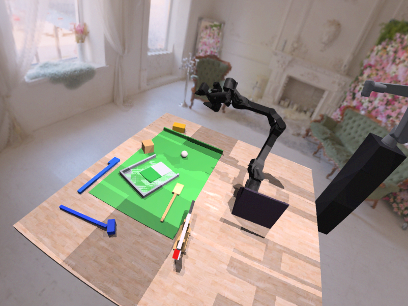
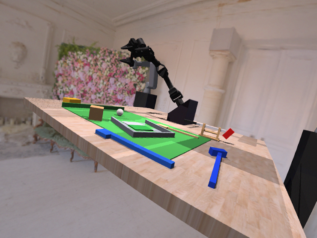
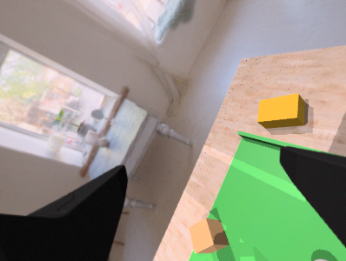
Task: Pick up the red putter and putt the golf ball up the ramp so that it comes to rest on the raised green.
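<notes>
The red putter [image 1: 183, 232] lies on a small wooden rack [image 1: 186, 237] [image 2: 210, 131] just off the near right corner of the green mat [image 1: 197, 164] [image 2: 179, 144] [image 3: 261, 204]; its red head [image 1: 176, 254] [image 2: 228, 133] points toward the table's front. The white golf ball [image 1: 184, 153] [image 2: 120, 111] rests on the mat behind the raised green [image 1: 150, 174] [image 2: 137, 127], a green pad inside a grey frame with a pale ramp [image 1: 161, 168]. My gripper [image 1: 204, 97] [image 2: 125, 54] [image 3: 202, 163] is open and empty, high above the mat's far edge, far from the putter.
Two blue putters [image 1: 98, 174] [image 1: 88, 218] lie left of the mat, and a wooden putter [image 1: 171, 201] lies on it. An orange block [image 1: 178, 127] [image 3: 282, 110] and a tan cube [image 1: 147, 146] [image 3: 208, 235] stand at the far end. A black pedestal with a grey robot arm is at the right.
</notes>
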`<action>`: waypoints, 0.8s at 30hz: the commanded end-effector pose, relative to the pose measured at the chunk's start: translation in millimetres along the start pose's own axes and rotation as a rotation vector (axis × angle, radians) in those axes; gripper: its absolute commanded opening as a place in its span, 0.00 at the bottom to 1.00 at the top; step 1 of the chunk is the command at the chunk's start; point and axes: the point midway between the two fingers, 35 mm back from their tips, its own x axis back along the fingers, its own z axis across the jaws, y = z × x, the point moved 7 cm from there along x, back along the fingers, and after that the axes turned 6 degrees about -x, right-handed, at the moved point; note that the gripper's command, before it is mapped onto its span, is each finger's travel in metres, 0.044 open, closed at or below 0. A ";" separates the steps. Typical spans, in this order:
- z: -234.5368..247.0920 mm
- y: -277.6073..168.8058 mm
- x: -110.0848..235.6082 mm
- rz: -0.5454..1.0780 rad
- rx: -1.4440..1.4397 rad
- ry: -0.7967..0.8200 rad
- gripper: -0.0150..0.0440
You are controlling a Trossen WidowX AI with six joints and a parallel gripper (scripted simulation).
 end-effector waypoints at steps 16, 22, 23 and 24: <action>45.7 -269.6 24.9 0.665 1.140 0.380 1.00; 28.0 -349.2 62.9 0.875 1.529 0.580 1.00; 23.2 -361.4 70.3 0.911 1.594 0.618 1.00; 18.0 -373.1 77.8 0.947 1.659 0.656 1.00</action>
